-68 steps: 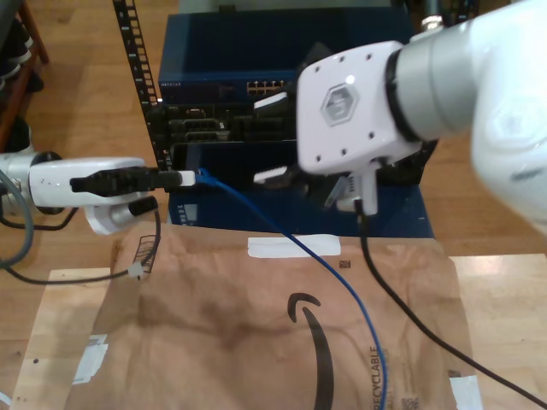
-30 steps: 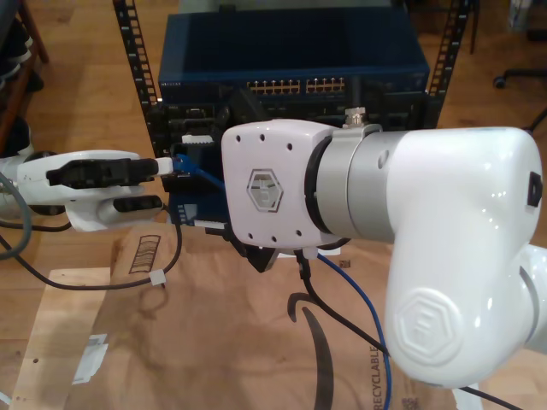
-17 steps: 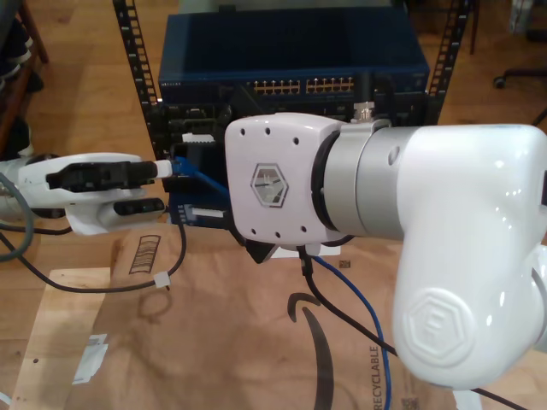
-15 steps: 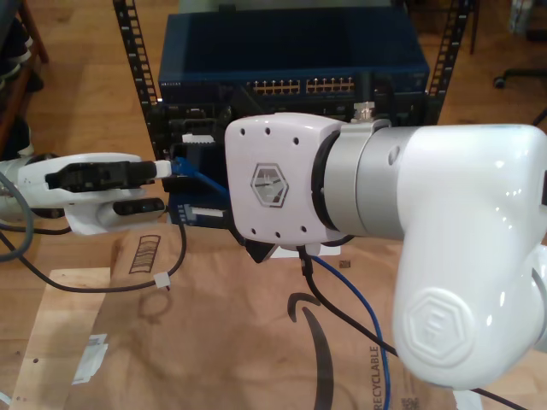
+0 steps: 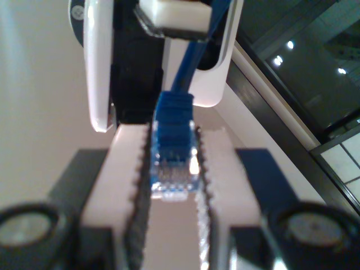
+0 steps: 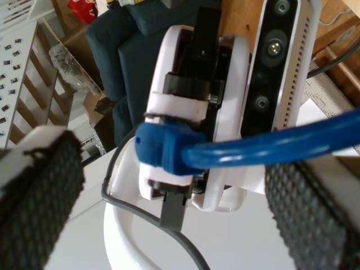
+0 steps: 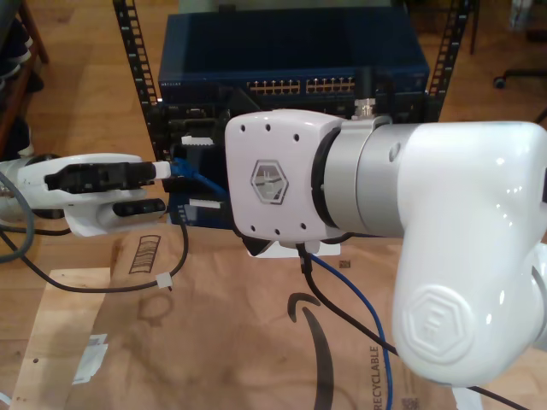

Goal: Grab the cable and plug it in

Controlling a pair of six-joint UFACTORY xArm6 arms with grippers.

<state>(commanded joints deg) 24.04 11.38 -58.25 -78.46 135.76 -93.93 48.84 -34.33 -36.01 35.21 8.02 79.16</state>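
My first gripper (image 5: pixel 171 225) pinched the cable (image 5: pixel 173 163) plug, cable stretching straight between the fingers. My second gripper (image 6: pixel 169 185) stood wide open around the cable.

Our exterior view looks down at the server rack (image 7: pixel 291 51); both wrist views sit close along their jaws and share the blue cable (image 5: pixel 173 147) (image 6: pixel 169 147) (image 7: pixel 363 320).

The large white arm (image 7: pixel 410 248) in the exterior view hides the middle run of the cable (image 7: pixel 363 320) and part of the rack (image 7: pixel 291 51). Port detail on the rack is too small to resolve.
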